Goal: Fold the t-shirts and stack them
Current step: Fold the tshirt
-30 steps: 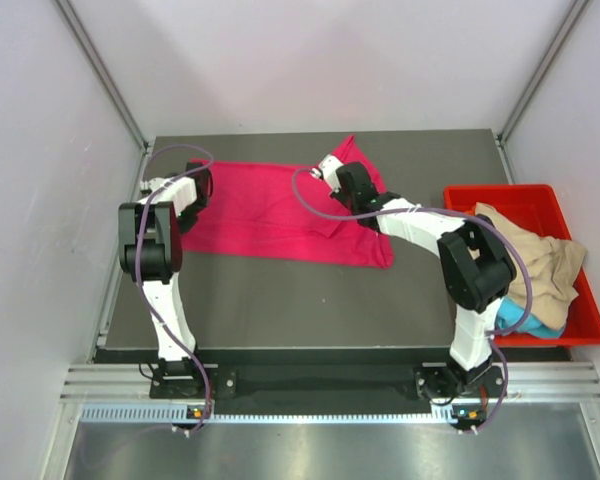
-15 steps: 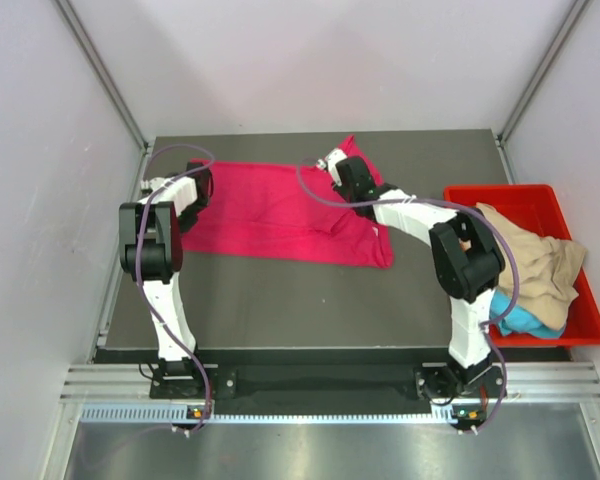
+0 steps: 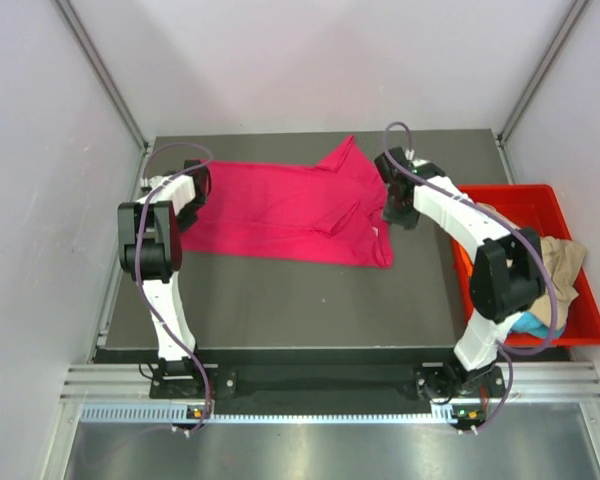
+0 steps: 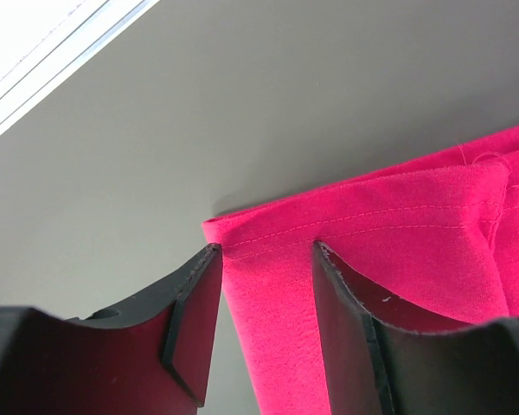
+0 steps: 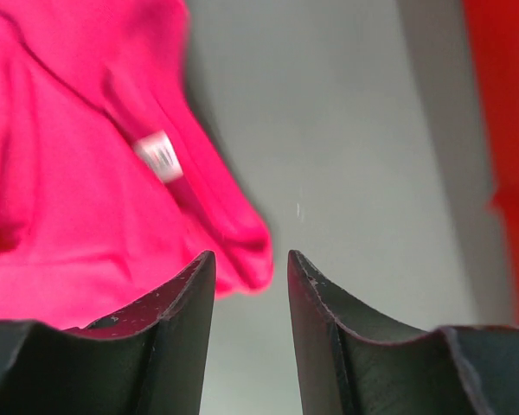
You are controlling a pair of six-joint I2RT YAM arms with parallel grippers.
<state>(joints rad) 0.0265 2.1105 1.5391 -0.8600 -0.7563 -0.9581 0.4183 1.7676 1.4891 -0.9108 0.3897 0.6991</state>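
Left gripper [image 4: 265, 252] is half open, and the pink t-shirt [image 4: 398, 251] has its hem corner lying right between the fingers. Right gripper [image 5: 251, 259] is parted a bit on nothing, with the shirt edge just beside one fingertip.

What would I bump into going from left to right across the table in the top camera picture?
left gripper → pink t-shirt → right gripper → red bin
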